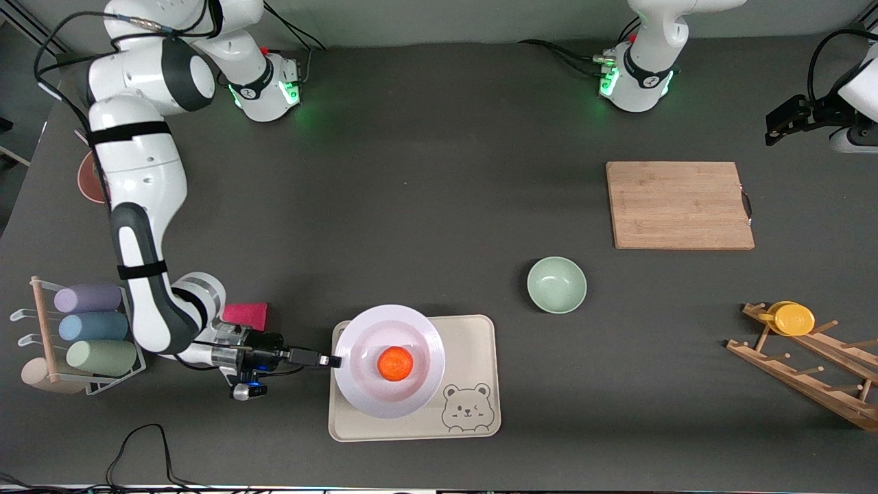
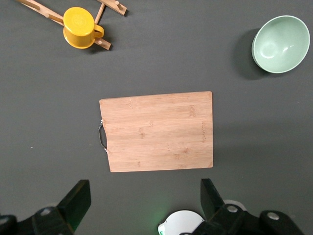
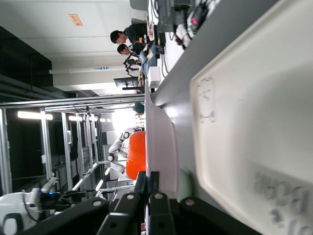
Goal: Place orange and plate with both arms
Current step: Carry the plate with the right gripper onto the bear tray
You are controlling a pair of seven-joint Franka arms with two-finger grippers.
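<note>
From the front, we see the orange sitting in the plate held above the bear tray. Our right gripper pinches the plate's rim, jaws shut.

The left wrist view shows our left gripper waiting over the cutting board, jaws wide, holding nothing.

The right wrist view shows the thin rim between the jaws. We think the plate is stiff and breakable, and the orange may roll.

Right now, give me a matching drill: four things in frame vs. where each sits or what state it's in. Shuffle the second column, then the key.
Things
1. orange
2. plate
3. right gripper
4. yellow cup

Places or states
A. on the wooden peg rack at the left arm's end of the table
B. over the cream bear tray
C. shut on the plate's rim
D. in the middle of the plate

Pairs: 1-D, 2-B, 3-C, 4-A
</note>
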